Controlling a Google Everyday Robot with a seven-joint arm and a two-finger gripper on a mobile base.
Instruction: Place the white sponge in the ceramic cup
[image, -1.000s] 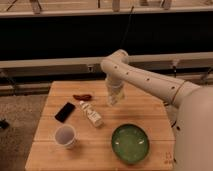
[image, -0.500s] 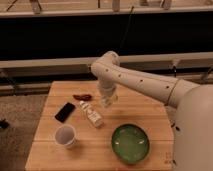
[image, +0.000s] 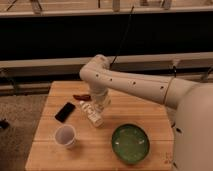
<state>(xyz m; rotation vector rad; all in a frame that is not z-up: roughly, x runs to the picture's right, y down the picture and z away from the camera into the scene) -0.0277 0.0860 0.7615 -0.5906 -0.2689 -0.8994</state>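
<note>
The ceramic cup (image: 65, 135) is small and whitish with a pale inside. It stands upright at the front left of the wooden table (image: 150, 112). My gripper (image: 101, 103) hangs from the white arm (image: 130, 82) over the middle of the table, right by the near half of a white bottle (image: 92, 114). It is behind and to the right of the cup, well apart from it. I cannot make out the white sponge as a separate thing; the wrist hides what is at the gripper.
A wide green bowl (image: 130, 143) sits at the front right. A black phone (image: 65, 111) lies at the left, behind the cup. A small red object (image: 80, 97) lies behind the bottle. A dark wall and rails run behind the table.
The arm has swung to the left, and the gripper has moved left, from the table's middle to the white bottle. The cup, bowl and phone have not moved.
</note>
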